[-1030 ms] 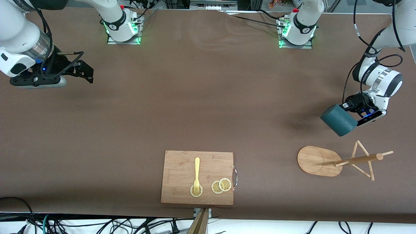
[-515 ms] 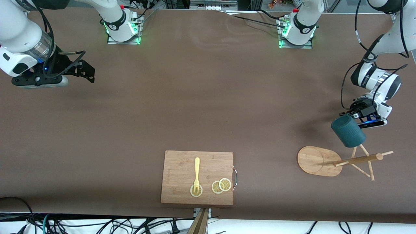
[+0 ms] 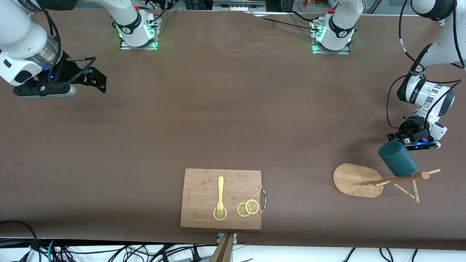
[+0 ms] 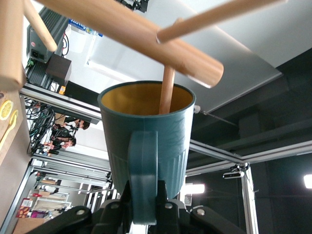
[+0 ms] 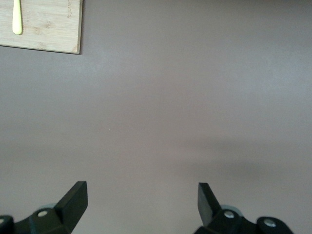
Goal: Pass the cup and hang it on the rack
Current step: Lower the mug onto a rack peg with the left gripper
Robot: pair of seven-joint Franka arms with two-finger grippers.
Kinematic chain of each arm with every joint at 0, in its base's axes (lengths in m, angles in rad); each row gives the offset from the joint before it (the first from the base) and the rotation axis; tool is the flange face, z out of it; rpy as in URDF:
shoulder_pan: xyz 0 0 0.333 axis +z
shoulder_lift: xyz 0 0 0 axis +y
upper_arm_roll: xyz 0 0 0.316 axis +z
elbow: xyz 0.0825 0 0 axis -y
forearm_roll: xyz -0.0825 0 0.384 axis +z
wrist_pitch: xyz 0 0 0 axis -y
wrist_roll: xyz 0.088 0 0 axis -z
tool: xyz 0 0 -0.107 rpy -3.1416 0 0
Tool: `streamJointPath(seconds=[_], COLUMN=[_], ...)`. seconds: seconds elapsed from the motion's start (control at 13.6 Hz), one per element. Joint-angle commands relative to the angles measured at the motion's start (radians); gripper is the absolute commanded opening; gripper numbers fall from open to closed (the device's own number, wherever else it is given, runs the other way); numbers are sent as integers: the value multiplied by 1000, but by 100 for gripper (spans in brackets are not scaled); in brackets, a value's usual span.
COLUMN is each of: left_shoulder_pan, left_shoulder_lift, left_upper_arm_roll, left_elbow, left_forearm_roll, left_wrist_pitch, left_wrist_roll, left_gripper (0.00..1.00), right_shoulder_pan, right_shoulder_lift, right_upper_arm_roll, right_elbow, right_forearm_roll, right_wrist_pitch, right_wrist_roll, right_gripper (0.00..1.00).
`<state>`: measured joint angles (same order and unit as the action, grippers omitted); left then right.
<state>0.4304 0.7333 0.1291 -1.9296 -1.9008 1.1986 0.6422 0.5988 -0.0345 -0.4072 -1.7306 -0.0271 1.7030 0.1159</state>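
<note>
The dark teal cup (image 3: 397, 159) hangs from my left gripper (image 3: 399, 141), which is shut on its loop handle (image 4: 143, 175). The cup is over the wooden rack (image 3: 400, 179) at the left arm's end of the table, right at the top of the rack's post. In the left wrist view one thin peg (image 4: 167, 92) reaches into the cup's yellow mouth (image 4: 146, 97), under the thick post (image 4: 131, 29). My right gripper (image 3: 98, 82) waits open and empty over bare table at the right arm's end; it also shows in the right wrist view (image 5: 142, 195).
A bamboo cutting board (image 3: 204, 182) with a yellow fork (image 3: 220, 194) and lemon slices (image 3: 247, 208) lies near the table's front edge, in the middle. The rack's oval base (image 3: 349, 180) sits beside the post, toward the board.
My left gripper has carried the cup down and toward the front camera, from beside the rack to onto its upper pegs. The right arm has barely moved.
</note>
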Motion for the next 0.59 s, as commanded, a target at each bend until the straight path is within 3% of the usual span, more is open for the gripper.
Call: streamJointPath(seconds=[0.0,0.07,0.29,0.37,0.44,0.52], left_shoulder_pan=[8,8,14,16,16,18], left_shoulder_lift=[29,41,54,51,51,48], left_upper_arm_roll=[-11,-11,-11,-11,-11,-9], left_elbow=[53,63,86,86,86,86], left_forearm_roll=[-35,-37,-23,-17,0,11], left_wrist_pitch=[4,9,7,3,-2,-7], left_wrist_roll=[-85,-97,-101,-101,-92,-91], left_gripper=[2,3,32,59,100,100], right_shoulder_pan=[4,4,4,4,3,2], right_shoulder_lift=[8,8,8,8,8,8], right_upper_arm_roll=[-1,-1,-1,-2,-2,-2], right_elbow=[20,20,20,20,20,20], right_forearm_roll=[-1,-1,-1,-1,-1,-1], right_wrist_pitch=[-5,-5,-5,-5,-5,-5], right_wrist_roll=[8,7,7,5,1,-4], right_gripper=[100,100,100,100,100,100])
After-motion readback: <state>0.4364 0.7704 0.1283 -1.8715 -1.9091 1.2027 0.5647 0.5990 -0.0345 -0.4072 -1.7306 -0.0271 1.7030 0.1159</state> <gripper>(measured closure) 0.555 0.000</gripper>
